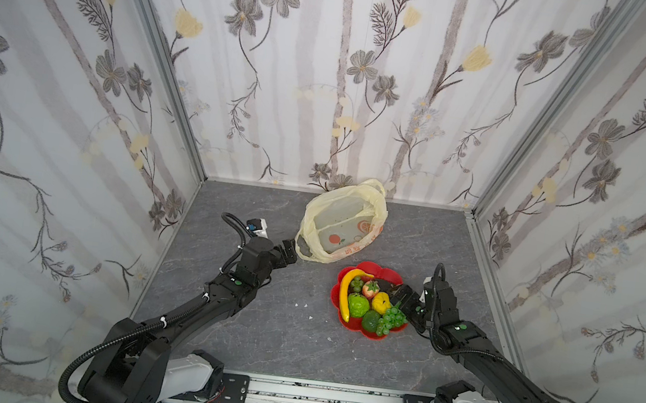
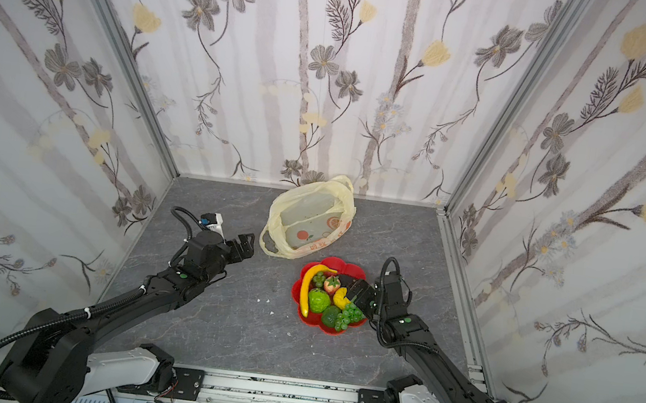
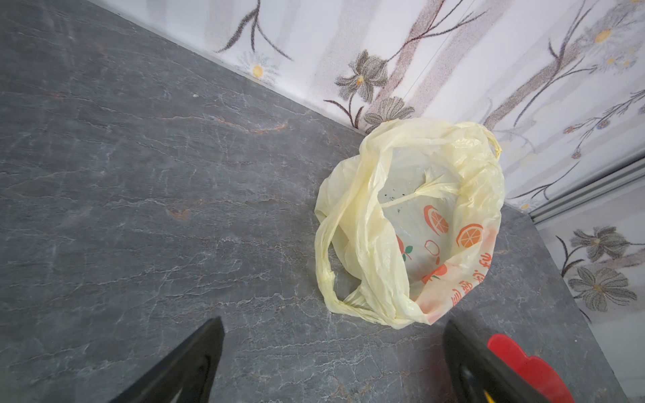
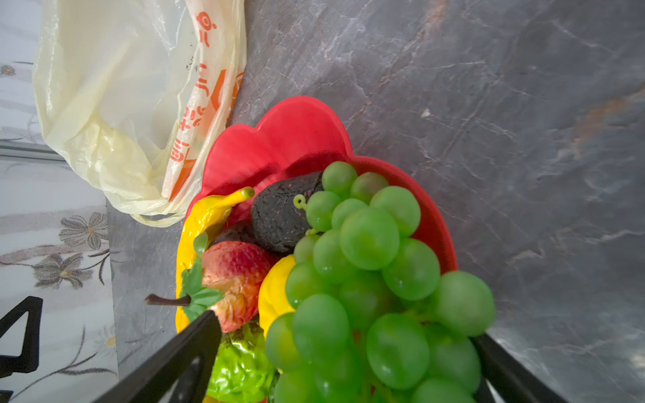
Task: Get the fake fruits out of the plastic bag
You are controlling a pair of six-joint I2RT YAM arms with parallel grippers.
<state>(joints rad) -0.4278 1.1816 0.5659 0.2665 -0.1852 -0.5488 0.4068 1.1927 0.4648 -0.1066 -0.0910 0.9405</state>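
- The grey marbled surface (image 1: 255, 328) is bare nearest the arm bases, save for a few white crumbs.
- The fake fruits (image 1: 367, 304) are piled on a red flower-shaped plate (image 1: 383, 269), right of centre and outside the bag.
- A long yellow banana (image 1: 344, 295) curves along the plate's left edge. Beside it lie the bumpy green custard apple (image 1: 358, 305), the strawberry (image 1: 370, 288) and the yellow orange (image 1: 381, 301).
- The green grape bunch (image 1: 392, 322) sits on the near right rim.
- The right claw (image 1: 405, 298) hangs over the plate's right side, jaws wide apart. In the right wrist view the grapes fill the gap between them; whether they touch I cannot tell.
- The left claw (image 1: 287, 252) is further back on the left, jaws wide apart over bare surface, just beside the bag's loop handle (image 1: 305, 248).
- The pale-yellow plastic bag (image 1: 342, 221) lies beyond the plate with its mouth gaping, its far handle close to the flowered back wall (image 1: 327, 86).
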